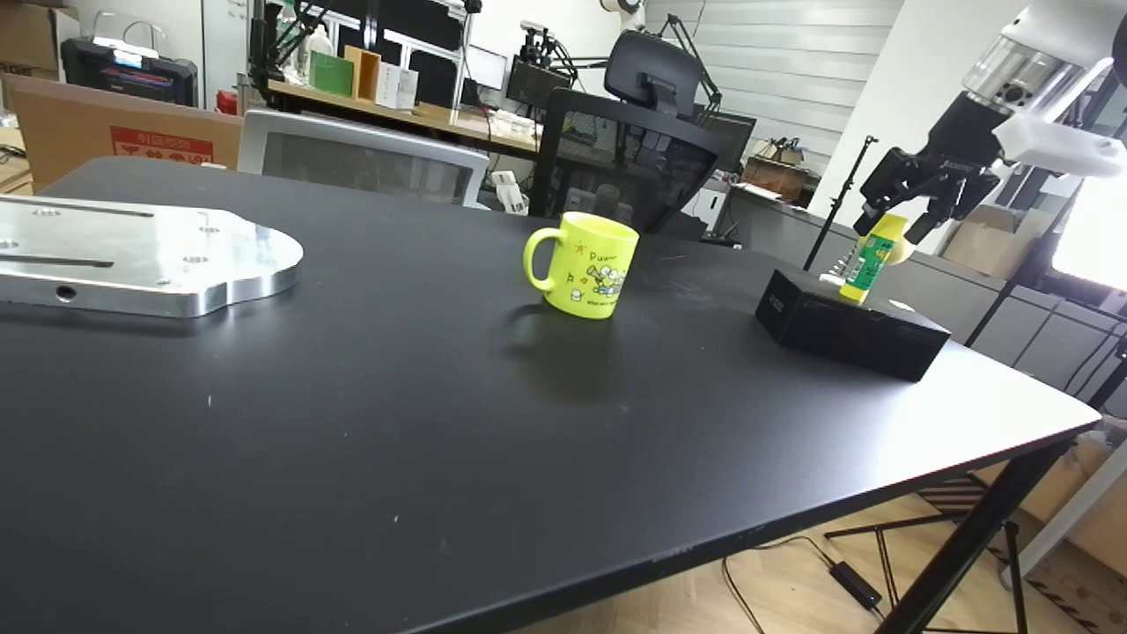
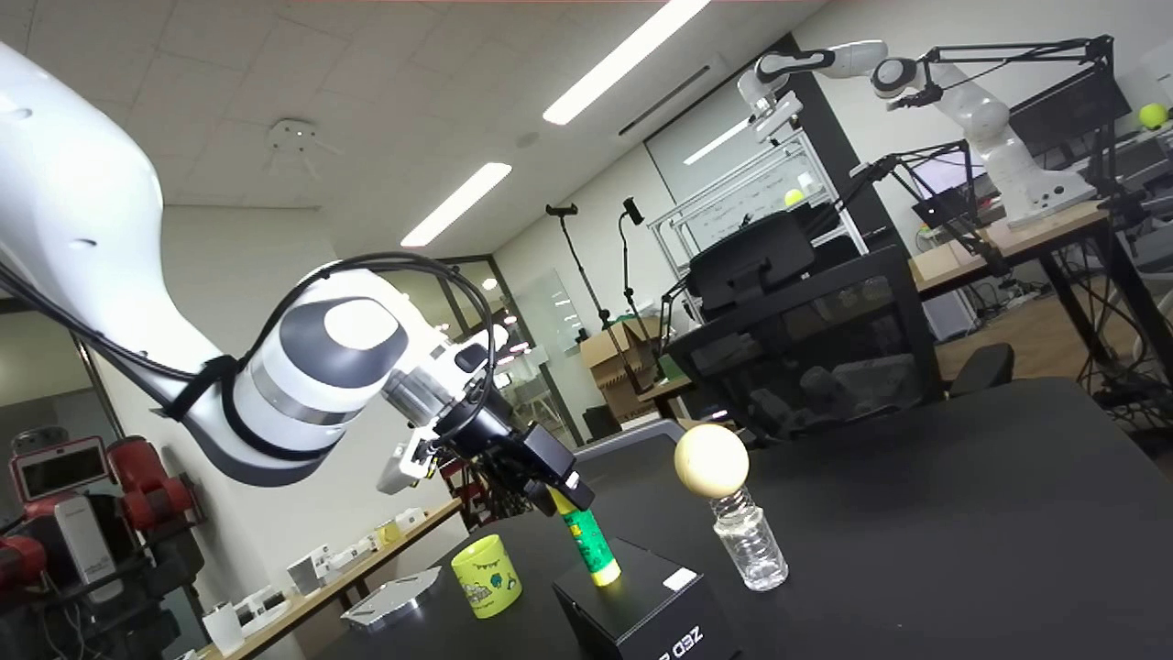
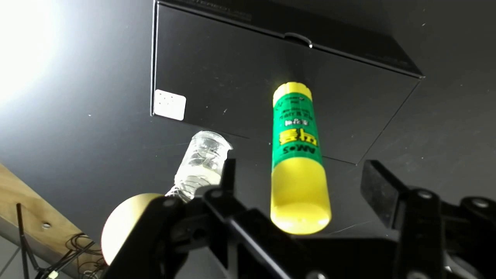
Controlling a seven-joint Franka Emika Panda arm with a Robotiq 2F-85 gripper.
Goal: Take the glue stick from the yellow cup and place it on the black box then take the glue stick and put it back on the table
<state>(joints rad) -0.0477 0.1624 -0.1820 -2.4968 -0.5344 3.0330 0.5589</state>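
Green and yellow plastic, the slim cylindrical glue stick [image 1: 872,258] stands on end on a low, matte black rectangular box [image 1: 850,330], in an exterior view, at the right of a large, matte black table [image 1: 396,431]. The black two-fingered gripper [image 1: 891,229] hangs about its top. To the left stands a bright yellow-green, handled mug [image 1: 588,269]; farther left lies a flat silver metal plate [image 1: 158,249].

In an exterior view I also find a clear glass bottle [image 2: 751,550] to the right of the box, with a pale yellow ball [image 2: 712,461] above it.

In the wrist view the gripper's fingers [image 3: 381,192] stand apart, a gap on either side of the glue stick. I judge the setting-down done; whether this is the release or the start of the second grasp, I can't tell. Returning it to the table calls for closing evenly and lifting straight up. At this table I count one each of glue stick, box, mug, plate, bottle and ball.
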